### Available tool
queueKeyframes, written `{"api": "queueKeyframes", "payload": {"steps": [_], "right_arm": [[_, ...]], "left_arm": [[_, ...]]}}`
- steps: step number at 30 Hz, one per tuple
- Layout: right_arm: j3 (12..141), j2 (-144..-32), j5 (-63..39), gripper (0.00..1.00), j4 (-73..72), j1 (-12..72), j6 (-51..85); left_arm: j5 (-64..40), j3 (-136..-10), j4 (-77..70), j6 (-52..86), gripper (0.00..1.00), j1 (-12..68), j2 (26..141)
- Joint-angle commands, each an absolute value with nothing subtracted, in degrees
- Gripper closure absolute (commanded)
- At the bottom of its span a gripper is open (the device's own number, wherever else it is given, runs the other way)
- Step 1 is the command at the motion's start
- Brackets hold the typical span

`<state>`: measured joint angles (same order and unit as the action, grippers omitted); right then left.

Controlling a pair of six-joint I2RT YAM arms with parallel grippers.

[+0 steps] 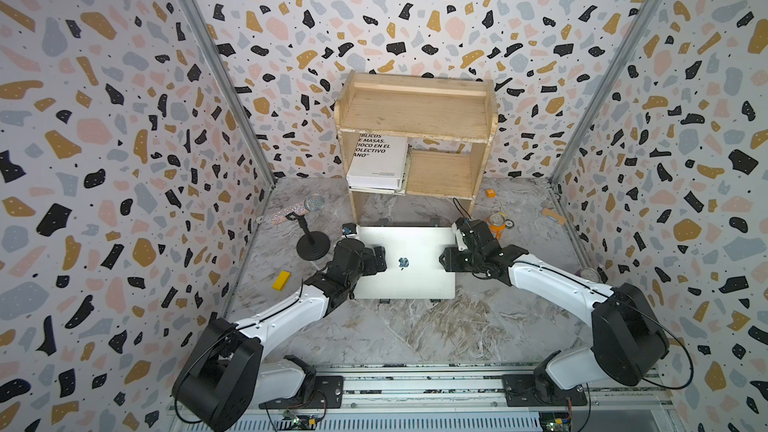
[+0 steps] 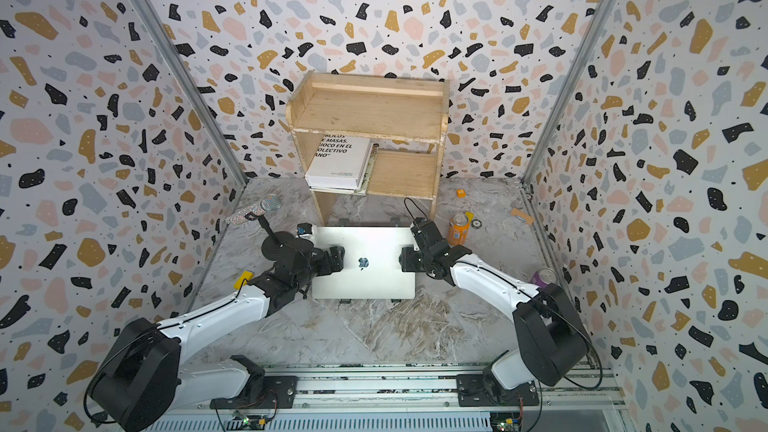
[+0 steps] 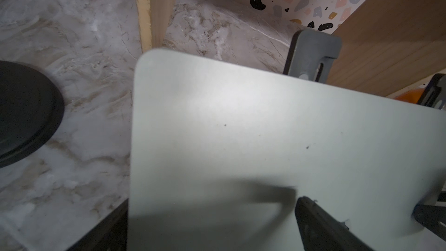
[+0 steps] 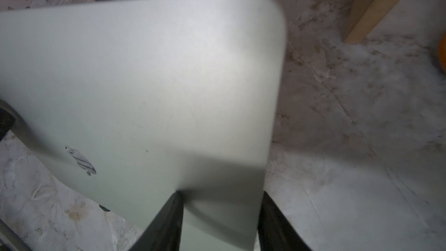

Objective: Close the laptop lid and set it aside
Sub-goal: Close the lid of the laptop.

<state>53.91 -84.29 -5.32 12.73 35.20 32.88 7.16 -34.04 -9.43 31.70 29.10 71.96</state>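
At the middle of the bench (image 1: 415, 338) the laptop (image 1: 415, 280) lies shut. Its lid (image 2: 374, 243) is flat and faces up, apple logo (image 1: 403, 262) showing. It rests on a black folding stand (image 3: 311, 51) whose tabs peek out past the near and far edges. The closing looks done, so I judge the step in hand is lifting the machine off and setting it aside.

The left gripper (image 1: 379, 261) sits over the lid's left edge with its jaws spread wide, one finger (image 3: 313, 223) above the silver face, the other beyond the edge at or under the rim, and holding nothing. The right gripper (image 1: 445, 261) is at the opposite edge. In the right wrist view its jaws straddle that edge, one finger (image 4: 164, 223) over the lid and the other at or under the rim. I cannot tell whether they pinch it yet.

To do this well, each side should bite across lid and base together, at matching spots mid-edge, so the lid cannot swing up. Smooth aluminium is likely to slip, so the grip wants to be firm and the lift level, rising straight until the stand's tabs are cleared before any sideways travel.

The wooden shelf (image 1: 415, 118) stands just behind, the microphone stand (image 1: 313, 245) is near on the left, and an orange can (image 1: 496, 224) is near the right rear. The bare bench toward the arms' bases looks the safest landing.
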Motion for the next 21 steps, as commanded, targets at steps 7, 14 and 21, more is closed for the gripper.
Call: {"api": "queueKeyframes", "payload": {"steps": [7, 14, 21], "right_arm": [[54.1, -83.9, -3.7, 0.36, 7.0, 36.2, 32.2], [51.7, -83.4, -4.5, 0.30, 5.9, 36.0, 32.0], [47.3, -82.2, -6.4, 0.13, 4.0, 35.2, 32.9]], "left_arm": [[4.5, -32.9, -22.6, 31.9, 0.00, 31.6, 73.5], [6.3, -30.0, -22.8, 32.6, 0.00, 31.6, 72.6], [8.3, -23.4, -23.8, 34.5, 0.00, 31.6, 68.9]]}}
